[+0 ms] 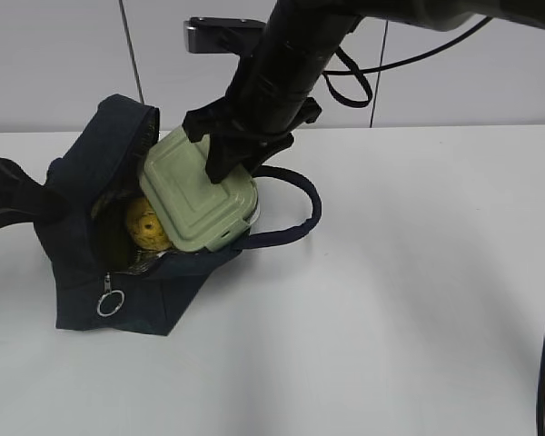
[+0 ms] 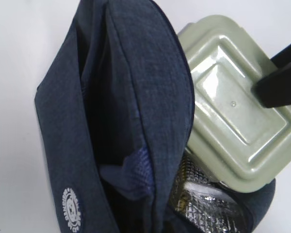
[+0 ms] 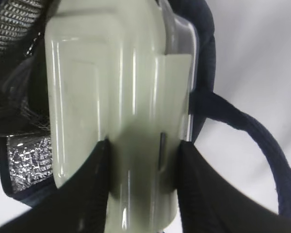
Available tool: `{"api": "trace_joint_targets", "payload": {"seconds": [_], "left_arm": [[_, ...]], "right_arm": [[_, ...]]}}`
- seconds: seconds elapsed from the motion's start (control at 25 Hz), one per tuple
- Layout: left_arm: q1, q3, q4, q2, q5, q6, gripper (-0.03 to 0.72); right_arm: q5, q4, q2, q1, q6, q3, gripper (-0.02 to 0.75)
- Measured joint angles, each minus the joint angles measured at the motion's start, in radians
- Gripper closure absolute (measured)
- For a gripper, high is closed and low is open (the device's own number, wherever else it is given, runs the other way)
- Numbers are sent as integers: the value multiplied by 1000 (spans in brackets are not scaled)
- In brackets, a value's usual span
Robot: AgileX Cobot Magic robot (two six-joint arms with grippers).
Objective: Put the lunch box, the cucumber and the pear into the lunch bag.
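The sage-green lunch box (image 1: pixel 195 195) (image 2: pixel 228 111) (image 3: pixel 111 87) is tilted in the mouth of the navy lunch bag (image 1: pixel 82 254) (image 2: pixel 131 97), partly inside. My right gripper (image 1: pixel 220 156) (image 3: pixel 143 145) is shut on it, one black finger on each broad face. The yellow pear (image 1: pixel 145 224) lies inside the bag just left of the box. At the left, my left gripper (image 1: pixel 44 193) is shut on the bag's raised flap; in the left wrist view fabric hides its jaws. The cucumber is hidden.
The bag's padded handle loop (image 1: pixel 304 204) (image 3: pixel 262 141) sticks out over the white table (image 1: pixel 409 300) to the right of the box. A silver zipper ring (image 1: pixel 110 302) hangs at the bag's front. Silver quilted lining (image 2: pixel 203 204) shows under the box.
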Motion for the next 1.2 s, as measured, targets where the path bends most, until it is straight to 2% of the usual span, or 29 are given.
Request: {"api": "trace_joint_targets", "payload": {"seconds": [0.08,0.32,0.44,0.56,0.68,0.72,0.96,1.2], "left_arm": [[0,0,0,0,-2,0,687],[0,0,0,0,-6,0,687],[0,0,0,0,-6,0,687],[0,0,0,0,-6,0,687],[0,0,0,0,-3,0,687],[0,0,0,0,0,0,687],[0,0,0,0,2,0,687],[0,0,0,0,2,0,687]], "right_arm": [[-6,-3,0,10,4,-1,466],[-52,189,2,15,-82,-1,466],[-67,223,4,22,-116,-1,458],[-75,267,8,22,-152,-1,391],[-92,333,8,24,-172,-6,210],[-95,342,8,24,-177,-6,183],[-96,334,-10,22,-176,-6,158],[-2,157,-31,8,-54,-6,158]]}}
